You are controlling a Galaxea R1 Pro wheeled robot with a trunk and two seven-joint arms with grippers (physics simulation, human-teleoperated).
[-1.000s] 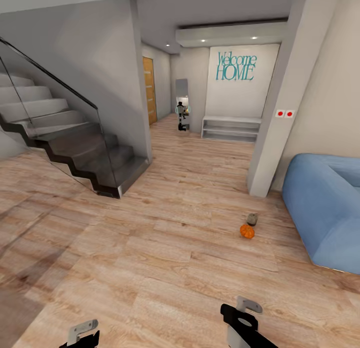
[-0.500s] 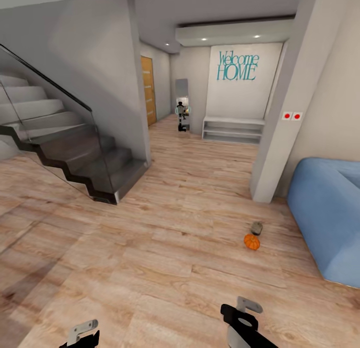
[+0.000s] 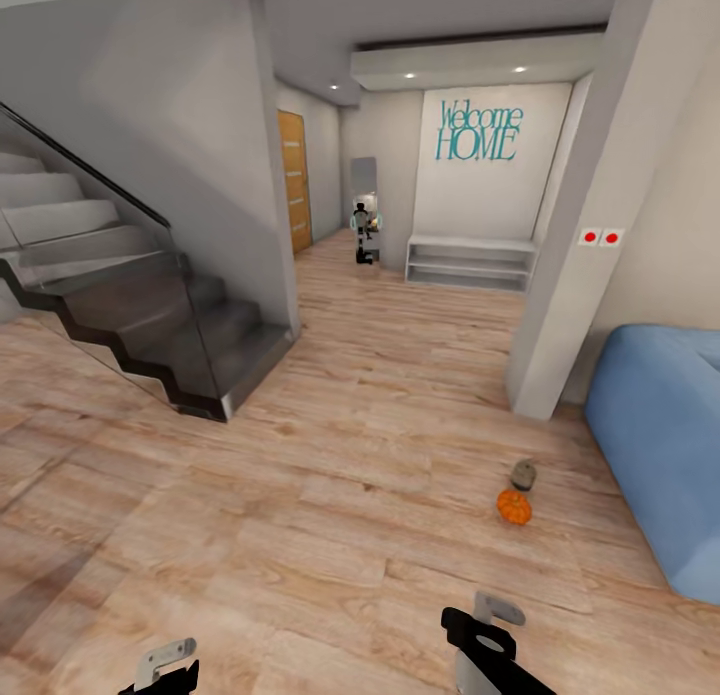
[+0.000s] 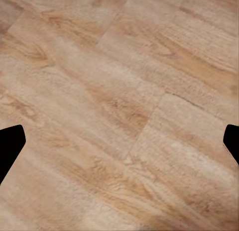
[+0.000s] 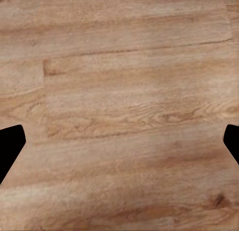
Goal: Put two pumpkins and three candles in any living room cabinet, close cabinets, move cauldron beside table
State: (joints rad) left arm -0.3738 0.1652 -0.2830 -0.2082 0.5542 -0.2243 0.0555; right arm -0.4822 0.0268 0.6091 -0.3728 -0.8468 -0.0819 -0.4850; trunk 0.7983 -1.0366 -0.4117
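One orange pumpkin lies on the wooden floor ahead and to the right. A short grey-beige candle stands just behind it, close to the blue sofa. My left gripper and right gripper hang low at the near edge of the head view, well short of both things. In the left wrist view the left gripper is open over bare floorboards. The right gripper is open over bare planks in the right wrist view. The cabinet, cauldron and table are out of view.
A dark staircase with a glass side panel fills the left. A white pillar stands ahead on the right, with the blue sofa beside it. Further on, a hallway holds a pale low shelf under a "Welcome HOME" wall.
The camera has moved with the robot. The whole picture has shifted: the pumpkin, candle and sofa now sit lower and further right, and the staircase further left. Both grippers keep their pose.
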